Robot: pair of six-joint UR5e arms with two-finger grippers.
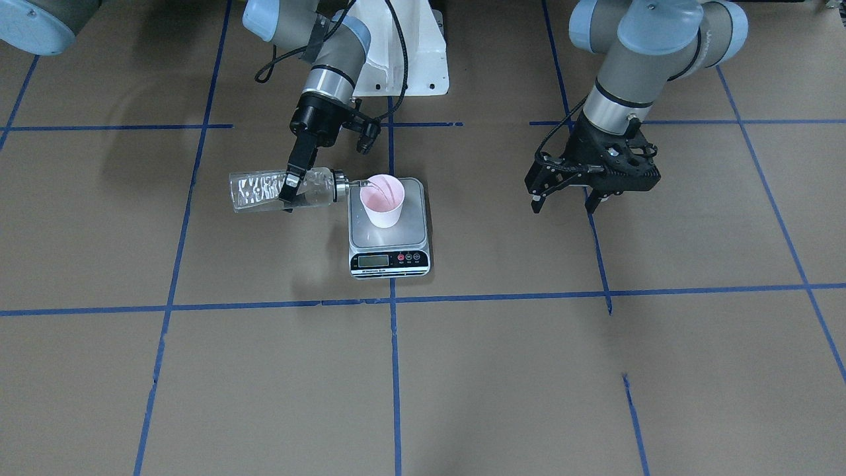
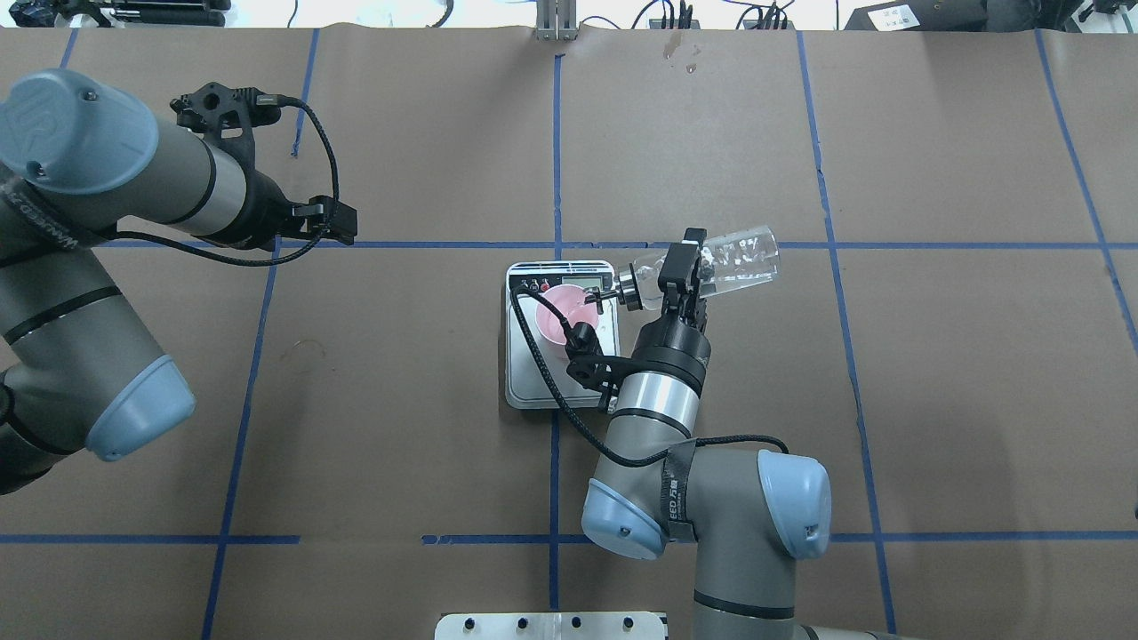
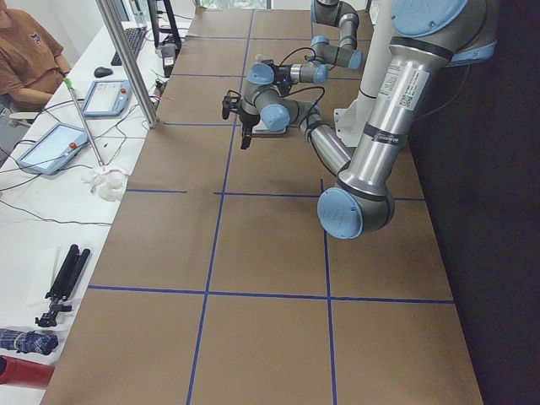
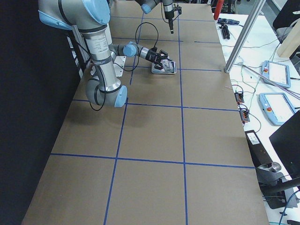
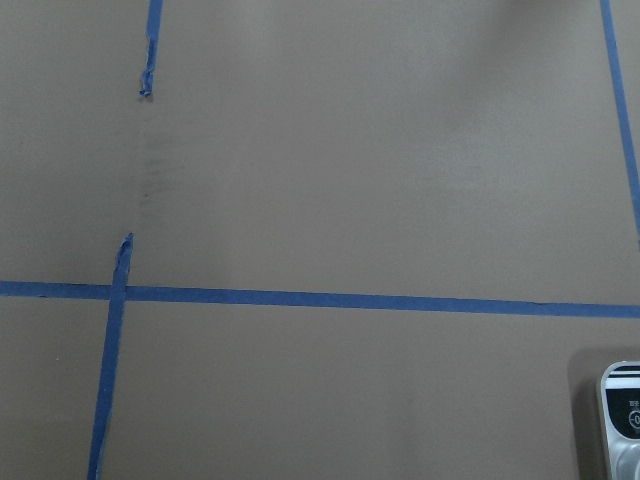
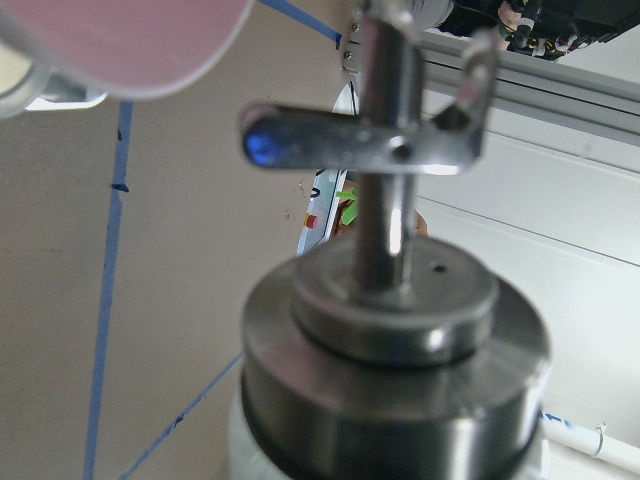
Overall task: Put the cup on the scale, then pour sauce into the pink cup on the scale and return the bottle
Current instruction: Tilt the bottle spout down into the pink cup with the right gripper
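Observation:
The pale pink cup (image 1: 382,201) stands upright on the silver plate of the scale (image 1: 390,261), near its middle. My right gripper (image 1: 289,197) is shut on the clear glass bottle (image 1: 264,192) and holds it about level. The bottle's silver spout (image 1: 344,185) is at the cup's rim, and a thin clear streak runs from it into the cup. Clear sauce (image 1: 254,192) shows in the glass. From overhead the bottle (image 2: 738,258) lies to the right of the cup (image 2: 556,322). The right wrist view shows the spout cap (image 6: 395,330) and the cup's rim (image 6: 130,40). My left gripper (image 1: 563,205) is open and empty, well off to the side.
Blue tape lines (image 1: 394,301) divide the brown table into squares. The white robot base (image 1: 403,53) stands behind the scale. A corner of the scale (image 5: 622,415) shows in the left wrist view. An operator (image 3: 25,55) and tablets (image 4: 276,70) are at desks beyond the table's far edge.

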